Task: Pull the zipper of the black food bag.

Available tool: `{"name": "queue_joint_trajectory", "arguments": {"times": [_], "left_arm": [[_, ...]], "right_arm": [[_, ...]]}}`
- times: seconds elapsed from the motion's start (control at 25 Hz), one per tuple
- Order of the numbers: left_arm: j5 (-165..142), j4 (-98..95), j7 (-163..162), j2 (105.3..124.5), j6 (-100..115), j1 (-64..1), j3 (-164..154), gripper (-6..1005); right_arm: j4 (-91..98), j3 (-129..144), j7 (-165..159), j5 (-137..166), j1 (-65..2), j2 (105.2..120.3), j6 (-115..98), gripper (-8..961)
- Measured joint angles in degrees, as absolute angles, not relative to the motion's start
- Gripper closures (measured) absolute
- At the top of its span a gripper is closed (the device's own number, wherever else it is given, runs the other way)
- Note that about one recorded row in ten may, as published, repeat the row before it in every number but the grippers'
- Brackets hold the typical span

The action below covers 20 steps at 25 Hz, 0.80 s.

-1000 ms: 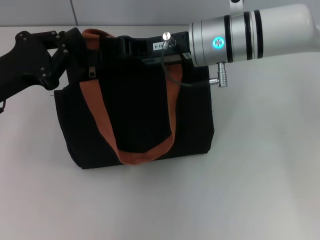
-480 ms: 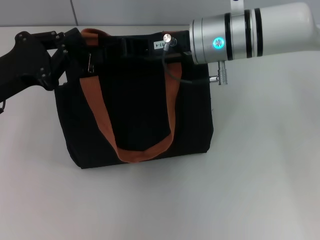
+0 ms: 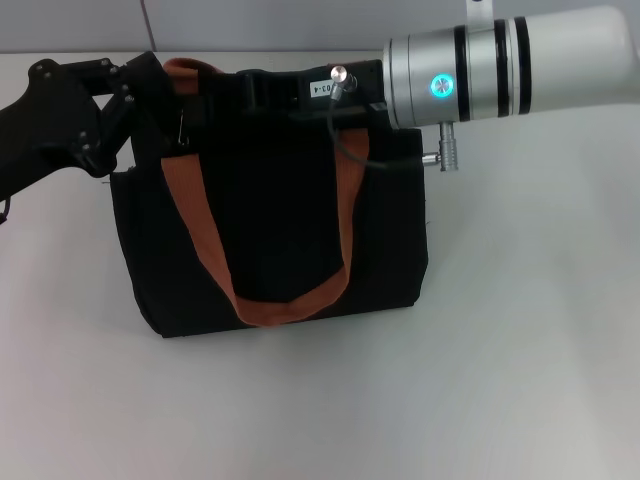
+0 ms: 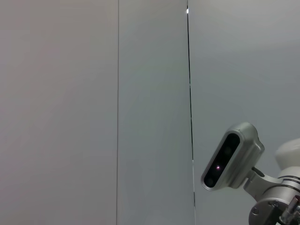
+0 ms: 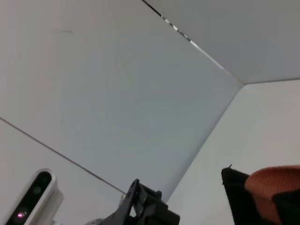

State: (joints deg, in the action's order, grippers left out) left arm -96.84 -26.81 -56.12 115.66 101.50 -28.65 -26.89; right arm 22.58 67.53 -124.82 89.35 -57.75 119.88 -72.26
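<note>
The black food bag lies on the white table with its rust-orange handle straps across the front. A small silver zipper pull hangs at the bag's top edge near its left corner. My left gripper, black, is against the bag's top left corner. My right gripper, black, reaches in from the right over the bag's top edge, right of the pull. The right wrist view shows the bag's corner, a bit of strap and the left gripper.
The white table stretches in front and to the right of the bag. A grey wall stands just behind it. My thick silver right forearm hangs over the bag's top right corner. The left wrist view shows wall and a camera housing.
My right arm has shifted slightly to the right along the bag's top. The silver pull has risen a little and the bag's top left edge has lifted slightly.
</note>
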Motion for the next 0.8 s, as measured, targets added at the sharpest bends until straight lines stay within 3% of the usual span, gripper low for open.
{"name": "queue_joint_trajectory", "arguments": {"times": [0.12,0.52,0.8], "left_arm": [[-96.8,-26.8,-56.2,115.66,101.4,-28.7,-26.9,976],[-96.8,-26.8,-56.3,115.66,101.6,-28.7,-26.5,976],[-96.8,-26.8,-56.3,115.54,101.7,-28.6,-26.4,976]], "right_arm": [[22.8,67.4,-125.8,89.1,-57.5,119.86,-73.8,954],[22.4,67.6,-128.7,89.5,-57.2,119.55,-75.2,674],[24.1,67.8,-130.3,90.3,-55.2,119.27,-75.2,653]]}}
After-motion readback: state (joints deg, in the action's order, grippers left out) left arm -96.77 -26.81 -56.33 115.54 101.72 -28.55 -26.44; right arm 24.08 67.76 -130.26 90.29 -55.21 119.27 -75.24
